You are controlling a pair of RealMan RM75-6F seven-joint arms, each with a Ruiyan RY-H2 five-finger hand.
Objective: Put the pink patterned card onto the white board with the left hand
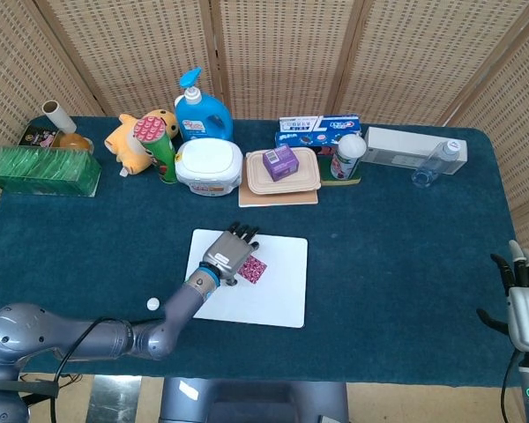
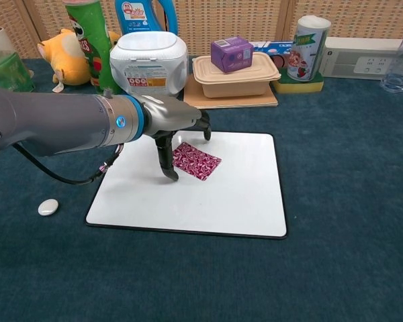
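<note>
We see the pink patterned card [image 2: 196, 161] over the middle of the white board [image 2: 242, 194], with our left hand [image 2: 178, 131] directly above and behind it. In the chest view the fingers [image 2: 165, 161] reach down onto the card's left end, and the card lies loose on the board between them. The card's long axis runs diagonally, from the fingers at its upper left out toward the lower right, so it trails away from the palm toward the board's centre. The head view agrees: the card [image 1: 252, 270] pokes out just to the right of the left hand [image 1: 229, 257], well inside the board's edges. We judge that the coming move turns on this: the card already lies over the target, and the fingers are already low and spread, having let it go, so it needs no more travel. Our right hand [image 1: 527, 304] sits at the table's far right edge, well apart, fingers spread and holding nothing.
</note>
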